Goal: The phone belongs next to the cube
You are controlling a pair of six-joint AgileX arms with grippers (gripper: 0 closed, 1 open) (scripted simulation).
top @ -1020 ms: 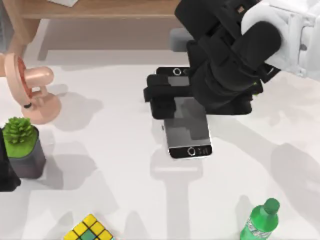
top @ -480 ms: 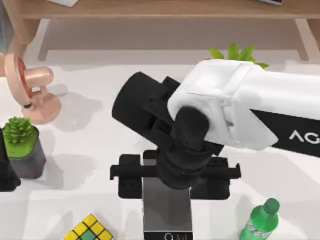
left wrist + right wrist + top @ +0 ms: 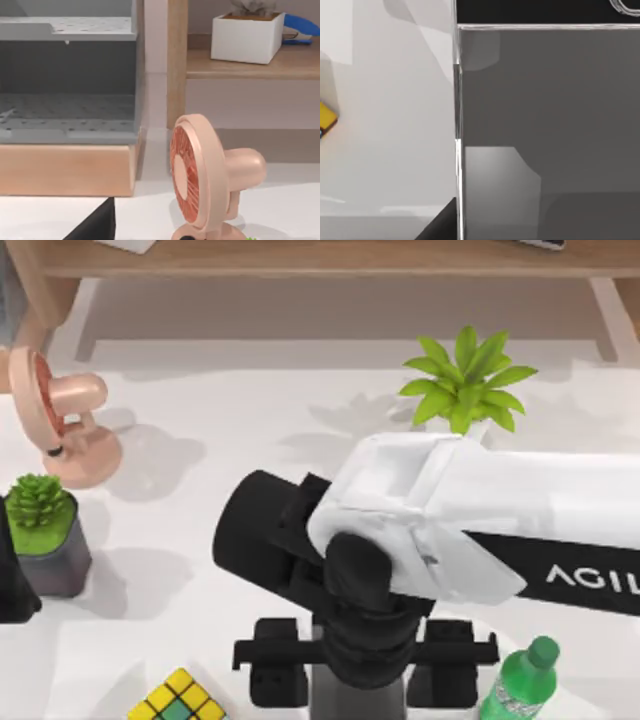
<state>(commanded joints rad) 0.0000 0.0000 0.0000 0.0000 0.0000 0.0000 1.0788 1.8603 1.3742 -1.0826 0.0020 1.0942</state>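
While the left arm sits parked at the table's left edge, right gripper is clamped on the phone at the near edge, phone directly under it, cube just to its left.

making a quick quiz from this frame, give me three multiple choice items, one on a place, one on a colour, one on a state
1. Where does the cube sit in the top view?
A. bottom left of centre
B. top right
C. on the shelf

2. What colour is the bottle?
A. red
B. green
C. blue

3. What is the right gripper doing?
A. parked, idle
B. gripping the fan
C. carrying the phone

Answers: 1 A, it lies at the lower edge, left of the gripper. 2 B, body and cap are green. 3 C, the phone sits between its fingers.
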